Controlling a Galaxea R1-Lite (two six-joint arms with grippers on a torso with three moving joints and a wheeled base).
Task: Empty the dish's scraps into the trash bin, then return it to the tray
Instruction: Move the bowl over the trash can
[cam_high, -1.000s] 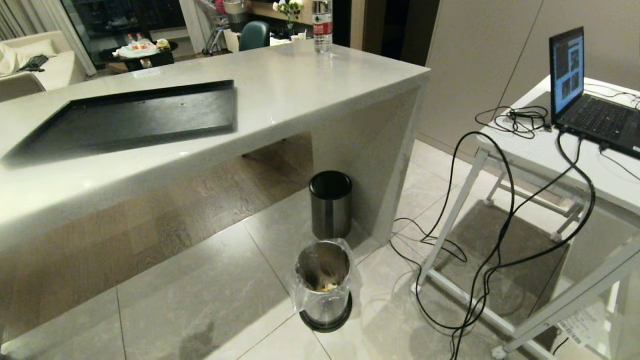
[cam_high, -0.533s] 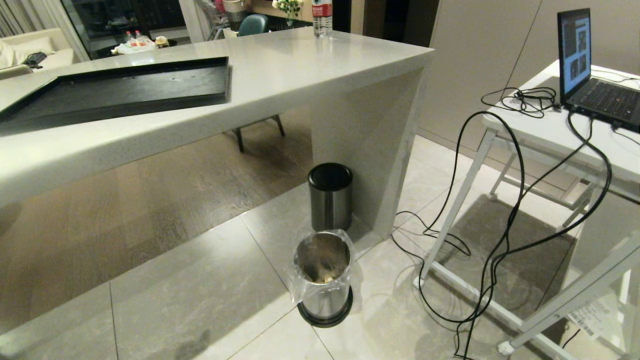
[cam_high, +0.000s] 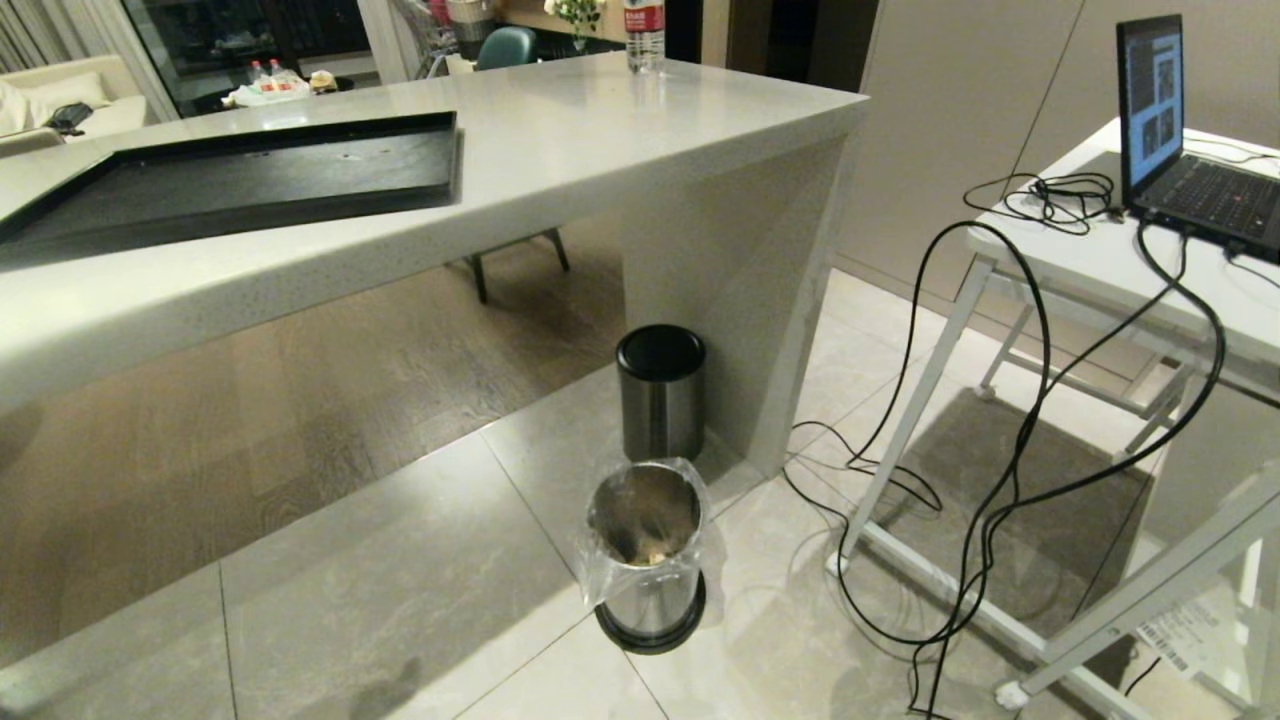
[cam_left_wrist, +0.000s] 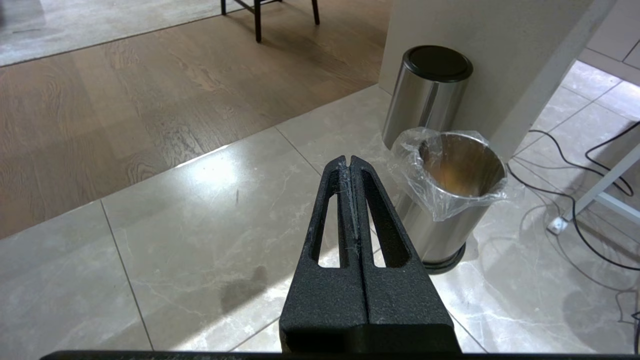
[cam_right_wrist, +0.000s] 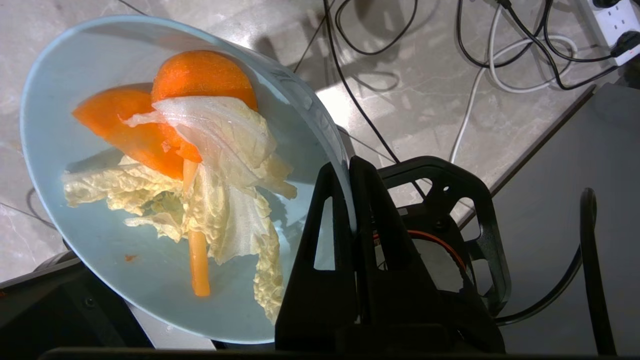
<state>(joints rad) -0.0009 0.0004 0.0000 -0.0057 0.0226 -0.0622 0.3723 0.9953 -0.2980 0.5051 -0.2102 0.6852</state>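
Carrying step: the right gripper (cam_right_wrist: 350, 165), jaws clenched on the rim of the small light-blue dish (cam_right_wrist: 125, 260) with scraps (cam_right_wrist: 200, 165) aboard, next needed positioning over the bag-lined steel trash bin (cam_high: 648, 560) before tipping.
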